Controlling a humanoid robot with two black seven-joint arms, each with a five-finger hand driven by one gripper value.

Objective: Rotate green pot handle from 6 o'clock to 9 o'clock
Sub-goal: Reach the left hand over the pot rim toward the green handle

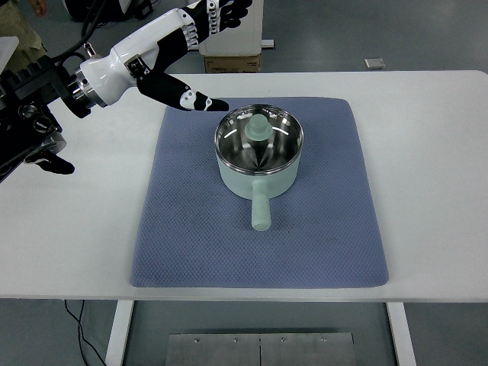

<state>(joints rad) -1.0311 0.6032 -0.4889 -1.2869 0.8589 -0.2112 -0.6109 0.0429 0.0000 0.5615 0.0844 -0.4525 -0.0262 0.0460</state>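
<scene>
Pot (pixel 258 152), rigid and probably light, handle (pixel 261 210) well below released left fingers (pixel 200 102); best gripped near handle tip.

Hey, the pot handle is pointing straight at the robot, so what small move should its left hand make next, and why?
Probably bring the left hand down and toward the robot, to the pale green handle. The hand hovers open at the far-left corner of the blue-grey cloth mat, touching nothing, and the handle of the pale green steel-lined pot points at 6 o'clock.
</scene>
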